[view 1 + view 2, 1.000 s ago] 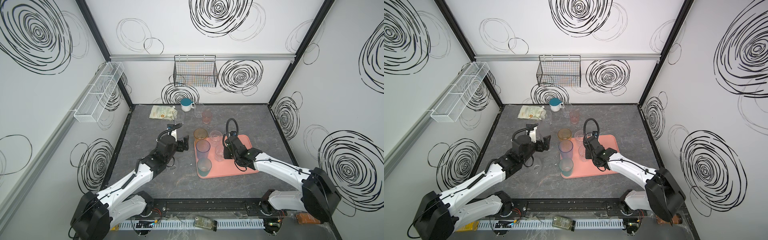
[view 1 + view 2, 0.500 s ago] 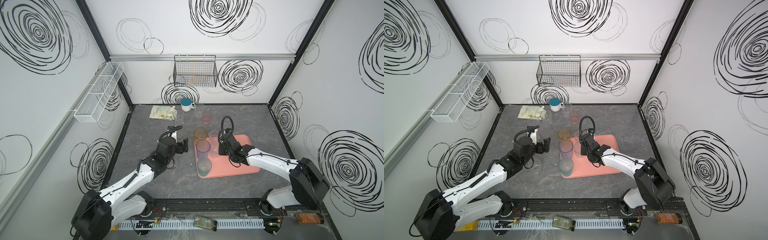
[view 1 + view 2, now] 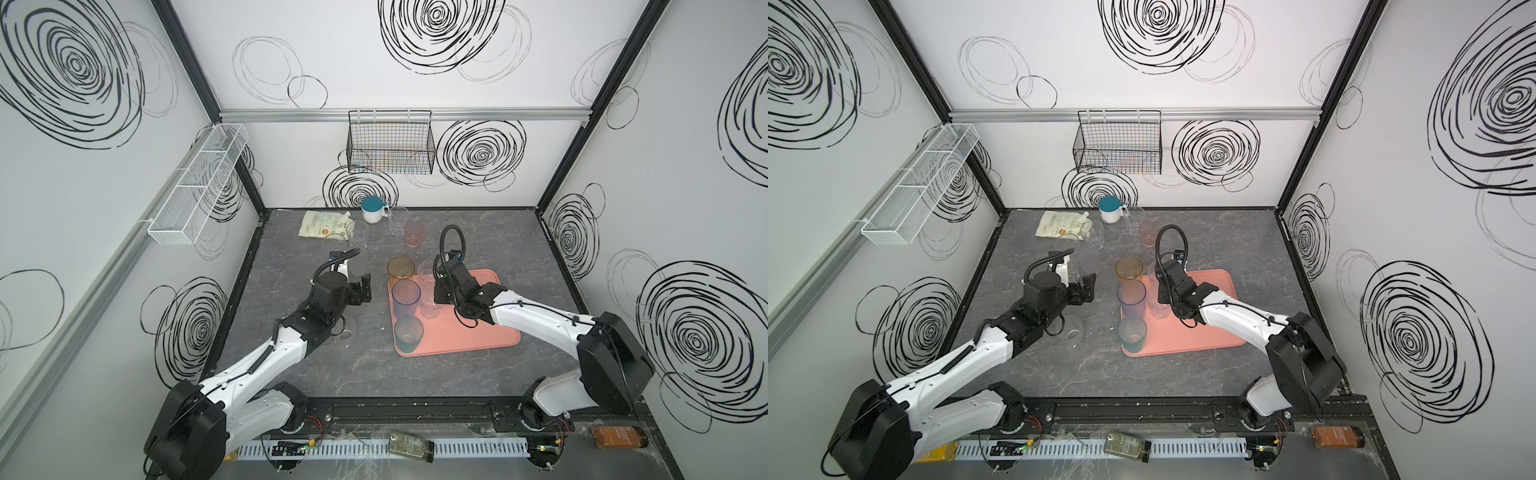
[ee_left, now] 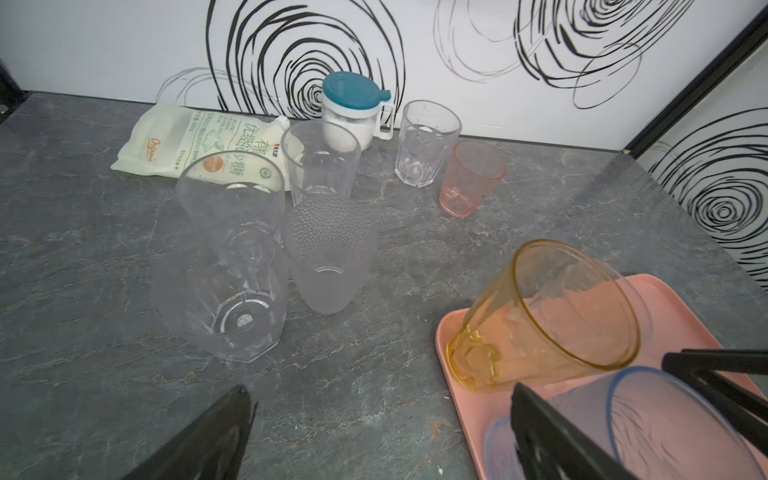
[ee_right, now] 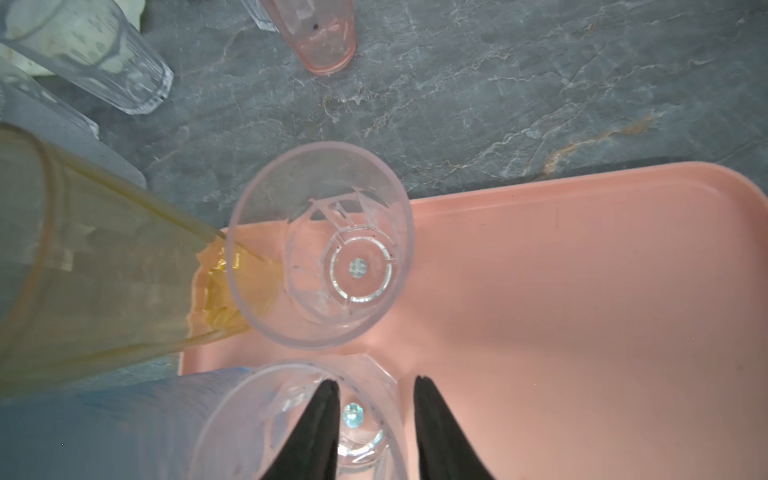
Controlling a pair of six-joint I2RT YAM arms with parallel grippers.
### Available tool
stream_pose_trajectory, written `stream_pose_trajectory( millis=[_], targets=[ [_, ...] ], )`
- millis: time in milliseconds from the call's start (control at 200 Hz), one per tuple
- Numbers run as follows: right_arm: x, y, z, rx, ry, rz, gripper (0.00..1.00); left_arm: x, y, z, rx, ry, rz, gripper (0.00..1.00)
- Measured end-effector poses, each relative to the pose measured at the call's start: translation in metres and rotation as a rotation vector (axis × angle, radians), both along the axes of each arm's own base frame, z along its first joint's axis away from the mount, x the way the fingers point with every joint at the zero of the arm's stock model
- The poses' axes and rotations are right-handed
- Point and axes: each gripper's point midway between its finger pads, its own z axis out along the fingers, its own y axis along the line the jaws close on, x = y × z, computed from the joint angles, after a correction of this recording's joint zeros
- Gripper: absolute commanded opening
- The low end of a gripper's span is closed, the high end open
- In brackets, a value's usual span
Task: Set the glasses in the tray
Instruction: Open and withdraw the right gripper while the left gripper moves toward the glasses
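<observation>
Grey stone counter (image 3: 478, 232) carries the salmon tray (image 3: 478, 328) right of centre. Five glasses (image 3: 406, 293) stand along its left side, and more wait on the counter at the far left. My right hand (image 5: 376, 382) is partly open astride the wall of a clear glass (image 5: 353, 417) on the tray, pinching nothing. I judge this the let-go. Next I must lift straight up, clear of its rim and neighbours. My left hand (image 4: 382, 390) gapes wide, empty.
</observation>
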Motion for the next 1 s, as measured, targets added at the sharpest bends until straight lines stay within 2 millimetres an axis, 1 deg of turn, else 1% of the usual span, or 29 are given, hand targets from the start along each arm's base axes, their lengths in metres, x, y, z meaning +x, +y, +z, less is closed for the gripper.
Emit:
stream_pose_trajectory(
  millis=[70, 160, 220, 265, 295, 360, 430, 490, 525, 620, 685, 730, 790, 926, 996],
  targets=[
    [0.003, 0.003, 0.014, 0.021, -0.026, 0.004, 0.44, 0.008, 0.007, 0.007, 0.008, 0.0, 0.017, 1.0],
    [0.004, 0.001, 0.031, 0.041, -0.067, 0.004, 0.46, 0.024, 0.012, 0.026, 0.015, -0.008, 0.037, 0.98],
    [0.005, -0.001, 0.04, 0.06, -0.1, 0.004, 0.47, 0.04, 0.015, 0.041, 0.005, -0.012, 0.042, 0.96],
    [0.006, -0.003, 0.044, 0.069, -0.118, 0.002, 0.48, 0.055, 0.018, 0.05, -0.012, -0.011, 0.045, 0.94],
    [0.006, -0.005, 0.045, 0.072, -0.124, -0.001, 0.48, 0.065, 0.021, 0.056, -0.028, -0.009, 0.046, 0.91],
    [0.008, -0.007, 0.045, 0.077, -0.131, -0.007, 0.49, 0.087, 0.032, 0.059, -0.064, 0.008, 0.054, 0.89],
    [0.01, -0.009, 0.043, 0.08, -0.131, -0.012, 0.49, 0.106, 0.049, 0.049, -0.084, 0.046, 0.082, 0.89],
    [0.012, -0.012, 0.042, 0.083, -0.132, -0.018, 0.5, 0.118, 0.066, 0.032, -0.087, 0.103, 0.112, 0.88],
    [0.013, -0.013, 0.042, 0.086, -0.132, -0.02, 0.5, 0.123, 0.076, 0.022, -0.088, 0.132, 0.131, 0.86],
    [0.015, -0.015, 0.039, 0.095, -0.124, -0.022, 0.5, 0.135, 0.096, -0.007, -0.098, 0.225, 0.164, 0.75],
    [0.017, -0.017, 0.036, 0.098, -0.113, -0.023, 0.5, 0.139, 0.105, -0.021, -0.107, 0.271, 0.174, 0.74],
    [0.018, -0.018, 0.034, 0.101, -0.105, -0.023, 0.5, 0.135, 0.109, -0.029, -0.109, 0.3, 0.181, 0.74],
    [0.019, -0.02, 0.031, 0.106, -0.093, -0.024, 0.5, 0.127, 0.109, -0.036, -0.112, 0.315, 0.18, 0.73],
    [0.022, -0.02, 0.027, 0.127, -0.086, -0.018, 0.5, 0.096, 0.106, -0.053, -0.131, 0.358, 0.169, 0.68],
    [0.022, -0.02, 0.024, 0.134, -0.075, -0.013, 0.5, 0.094, 0.104, -0.059, -0.141, 0.373, 0.168, 0.65]
  ],
)
